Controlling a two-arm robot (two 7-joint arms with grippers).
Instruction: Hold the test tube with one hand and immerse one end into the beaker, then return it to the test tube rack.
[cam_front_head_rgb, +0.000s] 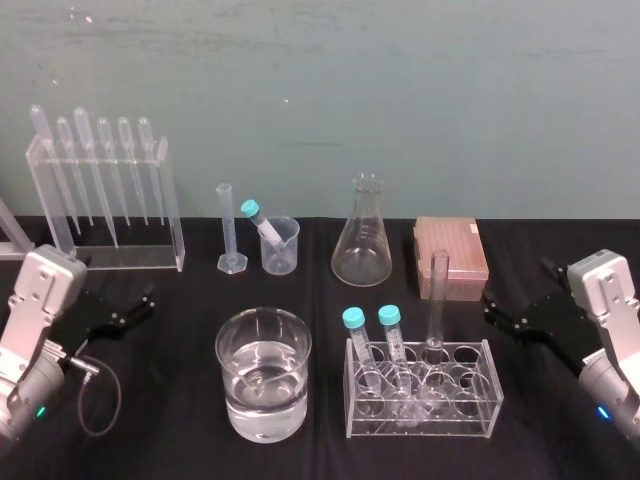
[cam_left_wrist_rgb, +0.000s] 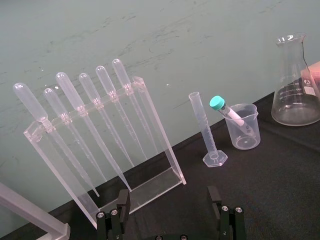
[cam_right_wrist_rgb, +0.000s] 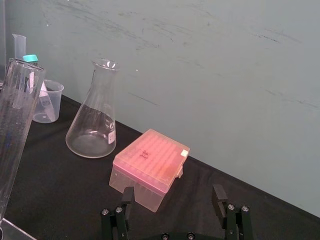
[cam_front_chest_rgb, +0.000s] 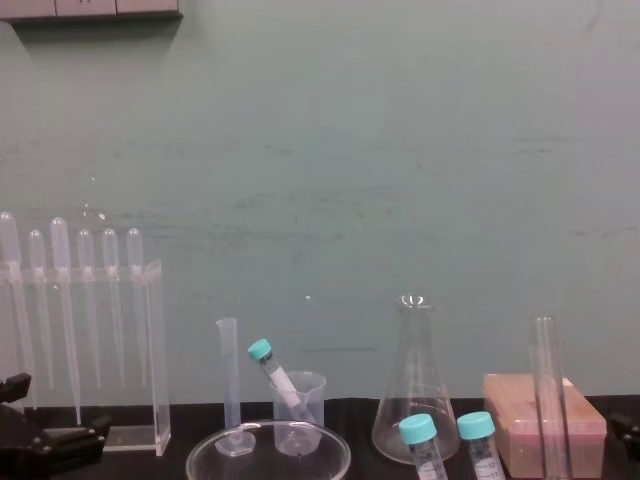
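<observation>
A long, uncapped clear test tube (cam_front_head_rgb: 438, 296) stands upright in a clear test tube rack (cam_front_head_rgb: 423, 403), toward the rack's back and right. Nothing grips it. With the head view read as a clock face, the rack sits at about 5 o'clock on the black counter (cam_front_head_rgb: 540, 425). Two short teal-capped tubes (cam_front_head_rgb: 371, 345) stand in the same rack, at 9 o'clock from the test tube.

A small clear cup with faint marks sits well apart from the rack, at about 11 o'clock from it, near the counter's back edge. A third teal-capped tube (cam_front_head_rgb: 261, 222) leans inside it. Just beside the cup at 9 o'clock is a thin graduated cylinder (cam_front_head_rgb: 229, 230) on a foot. A conical flask (cam_front_head_rgb: 361, 238) stands at 3 o'clock from the cup, with a pink tip box (cam_front_head_rgb: 451, 259) further on at 3 o'clock. The beaker, a large, tall glass one holding liquid, sits at 9 o'clock from the rack. A clear stand of pipettes (cam_front_head_rgb: 104, 201) is at 10 o'clock on the counter.

The left tool (cam_left_wrist_rgb: 168, 199) rests low at 8 o'clock, fingers spread and holding nothing. The right tool (cam_right_wrist_rgb: 173, 195) rests at 4 o'clock, just right of the rack, fingers likewise spread and holding nothing.
</observation>
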